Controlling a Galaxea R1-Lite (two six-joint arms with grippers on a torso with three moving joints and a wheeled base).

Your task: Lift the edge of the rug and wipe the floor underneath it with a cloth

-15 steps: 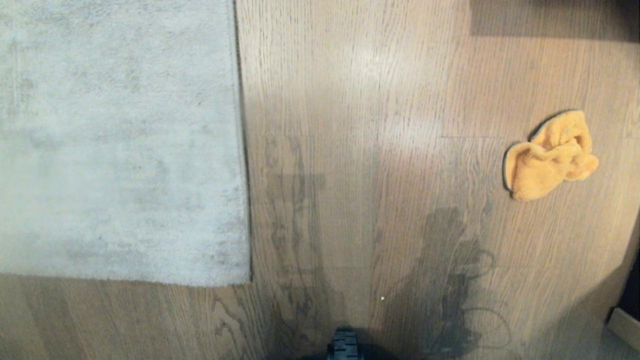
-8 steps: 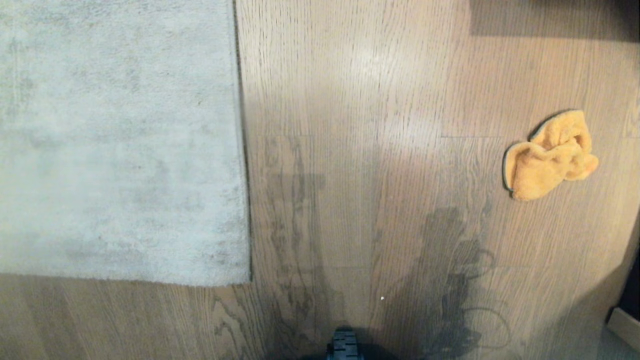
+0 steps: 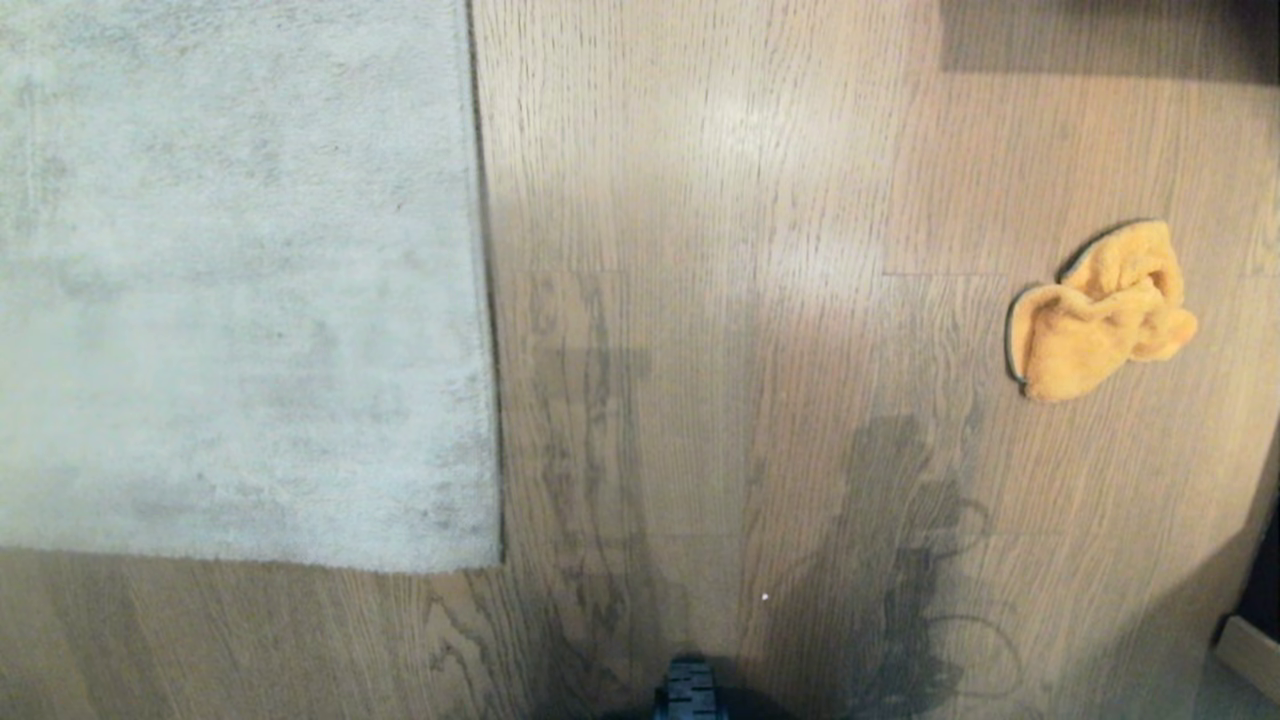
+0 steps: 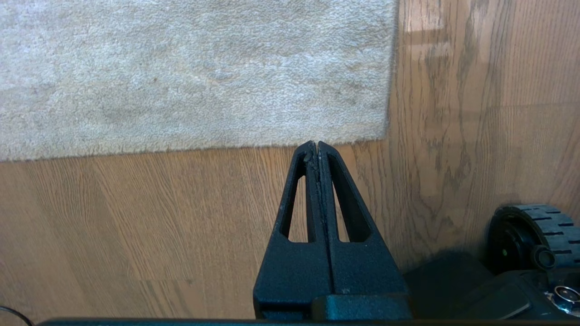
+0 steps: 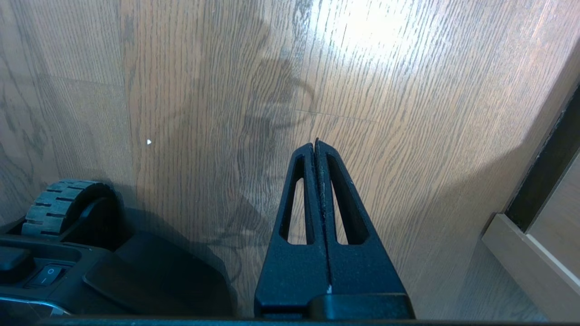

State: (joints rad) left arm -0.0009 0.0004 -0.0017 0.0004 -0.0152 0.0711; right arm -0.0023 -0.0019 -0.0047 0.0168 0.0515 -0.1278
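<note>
Oak-look plank floor (image 3: 720,300) fills every view, glossy where light falls on it. Nearest, the robot's base wheel (image 3: 690,692) shows at the bottom of the head view, which shows neither arm. The left gripper (image 4: 316,144) hangs over bare planks, its fingers pressed together and empty; just beyond its tips lies the rug edge (image 4: 226,146), the square corner slightly toward the wheel (image 4: 528,231). The right gripper (image 5: 316,142), likewise closed on nothing, points at bare floor, with a pale skirting board (image 5: 521,253) to one side. Only the head view shows the orange cloth (image 3: 1098,315), crumpled on the floor well apart from the rug. No writing is readable.
</note>
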